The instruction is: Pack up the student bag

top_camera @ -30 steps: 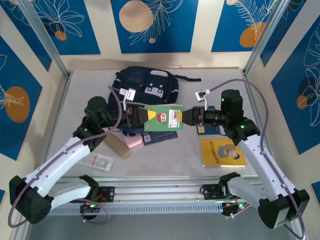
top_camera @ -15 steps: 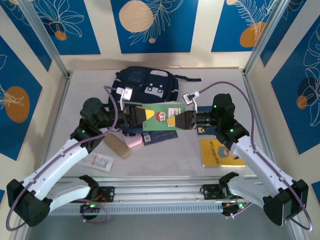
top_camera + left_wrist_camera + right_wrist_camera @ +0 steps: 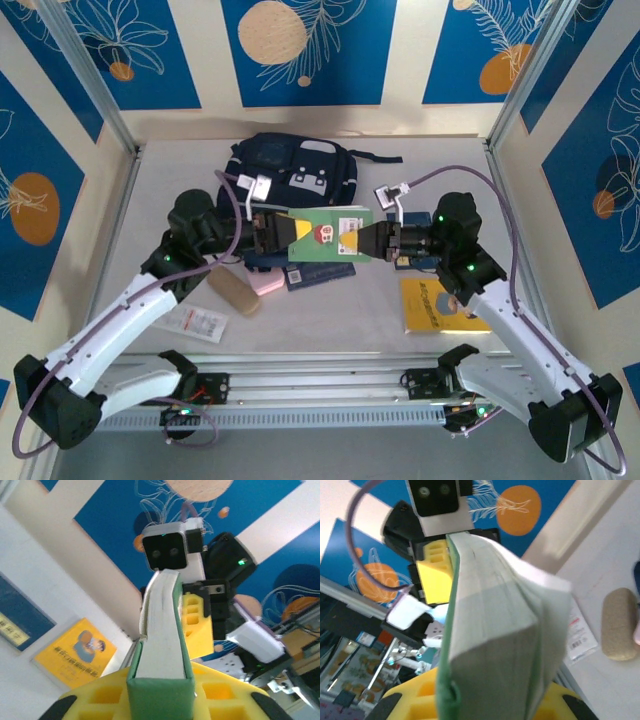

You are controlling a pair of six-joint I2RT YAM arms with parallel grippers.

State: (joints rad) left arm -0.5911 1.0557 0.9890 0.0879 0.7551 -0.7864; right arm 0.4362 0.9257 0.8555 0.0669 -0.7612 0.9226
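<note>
No writing on the green book [image 3: 322, 238] can be read — a red-and-white picture and a white label with a barcode are seen on its cover. Characters on the yellow book [image 3: 440, 305] at the right are too small to make out, and a barcode is printed on the white packet [image 3: 581, 632]. The green book is held level above the counter [image 3: 330, 325], which is bare along its near edge and at the far right. The right jaws are closed narrowly on the book's right edge. The left jaws flank its left edge — whether they press cannot be told. The backpack [image 3: 295, 165] lies at the far middle of the counter, just beyond the book.
</note>
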